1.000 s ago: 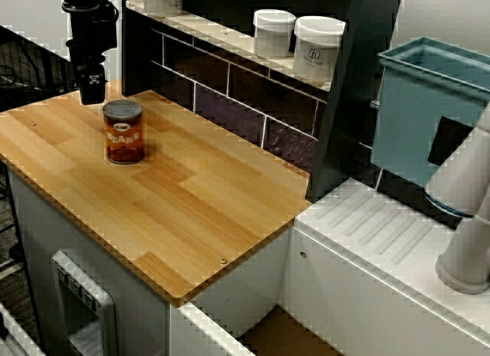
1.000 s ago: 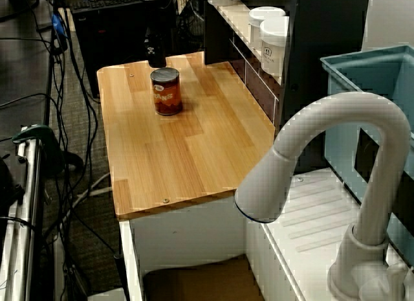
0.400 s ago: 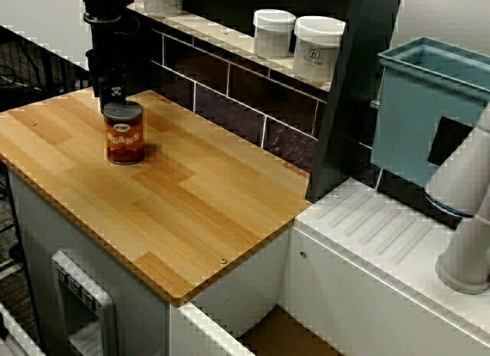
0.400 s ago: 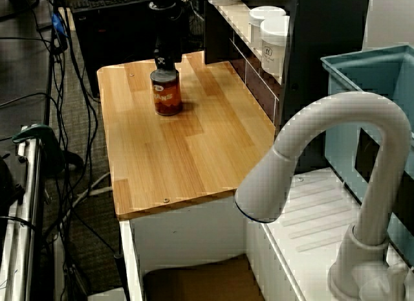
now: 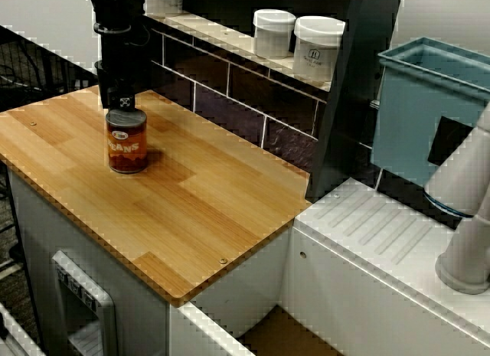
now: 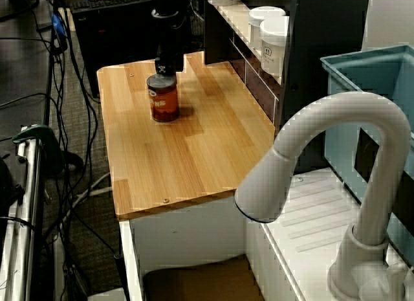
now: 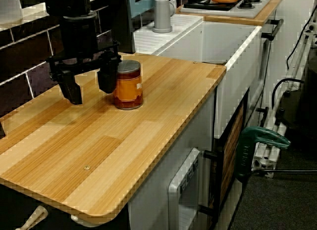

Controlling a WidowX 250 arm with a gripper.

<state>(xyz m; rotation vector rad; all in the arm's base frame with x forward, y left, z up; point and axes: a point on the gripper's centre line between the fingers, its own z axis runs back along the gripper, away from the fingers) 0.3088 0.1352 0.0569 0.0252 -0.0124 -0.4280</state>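
A bean can with an orange-brown label stands upright on the wooden counter, toward its far left. My black gripper hangs down just behind the can, low over the wood. In the low side view the gripper is open, with nothing between its two fingers. There, one finger stands right against the can, which lies outside the jaws. The view past the faucet shows the gripper right behind the can's top.
Two white jars sit on the shelf above the dark tiled back wall. A teal bin and a white faucet stand by the sink. Cables and a green clamp lie beside the counter.
The gripper moved a short way across to just behind the can. The can has shifted a little toward the counter's front edge.
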